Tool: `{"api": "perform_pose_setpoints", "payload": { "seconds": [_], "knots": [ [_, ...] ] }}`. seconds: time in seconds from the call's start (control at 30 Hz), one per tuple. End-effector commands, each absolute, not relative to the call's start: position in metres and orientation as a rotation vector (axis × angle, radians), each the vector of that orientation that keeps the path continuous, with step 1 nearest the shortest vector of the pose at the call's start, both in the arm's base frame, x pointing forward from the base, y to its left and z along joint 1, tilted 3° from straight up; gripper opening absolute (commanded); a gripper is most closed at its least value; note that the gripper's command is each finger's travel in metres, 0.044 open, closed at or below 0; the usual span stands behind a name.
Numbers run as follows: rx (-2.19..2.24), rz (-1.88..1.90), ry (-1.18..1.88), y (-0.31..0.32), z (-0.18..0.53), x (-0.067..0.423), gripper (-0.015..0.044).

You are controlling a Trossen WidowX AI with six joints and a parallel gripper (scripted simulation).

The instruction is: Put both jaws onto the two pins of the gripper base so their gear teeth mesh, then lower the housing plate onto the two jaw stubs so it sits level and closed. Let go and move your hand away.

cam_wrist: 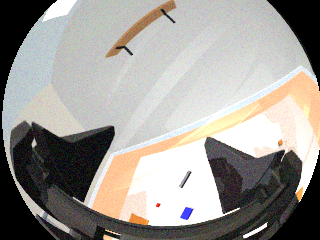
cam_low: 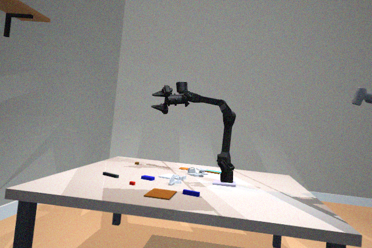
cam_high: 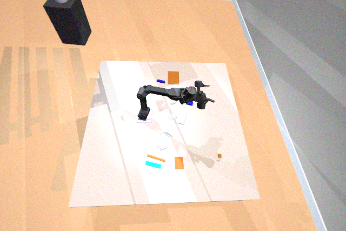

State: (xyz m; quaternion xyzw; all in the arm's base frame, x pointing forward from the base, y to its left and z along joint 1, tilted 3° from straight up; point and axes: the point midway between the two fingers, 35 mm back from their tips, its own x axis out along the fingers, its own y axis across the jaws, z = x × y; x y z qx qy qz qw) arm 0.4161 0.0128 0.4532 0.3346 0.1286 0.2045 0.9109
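Observation:
My gripper (cam_high: 211, 93) (cam_low: 151, 100) (cam_wrist: 160, 135) is open and empty, high above the table and pointing roughly level. Several white parts lie apart on the table. A flat rectangular white plate (cam_high: 180, 118) lies near the middle, with a small white part beside it. A blocky white part (cam_high: 161, 145) lies toward the front in the top view, and a slim greyish part (cam_high: 167, 134) lies near it. A curved white part (cam_high: 173, 102) is partly hidden under the arm. Which of these are base, jaws and housing I cannot tell. The wrist view shows none of them clearly.
A blue block (cam_high: 190, 103) (cam_low: 147, 178) (cam_wrist: 186, 213), a black bar (cam_low: 110, 174) (cam_wrist: 185, 179) and a red cube (cam_low: 132, 183) (cam_wrist: 158, 205) lie on the table. Also there are orange plates (cam_high: 173, 77) (cam_high: 179, 163), another blue block (cam_high: 160, 81), an orange bar (cam_high: 155, 158), a cyan strip (cam_high: 153, 164) and an orange cube (cam_high: 219, 155).

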Motion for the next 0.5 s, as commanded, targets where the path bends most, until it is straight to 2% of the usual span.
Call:
{"api": "perform_pose_setpoints", "payload": {
  "seconds": [0.0, 0.47],
  "knots": [
    [0.680, 0.349, 0.305, 0.000, 0.433, 0.417, 0.0440],
    [0.640, 0.119, 0.476, -0.042, 0.359, 0.411, 0.0440]
  ]
}}
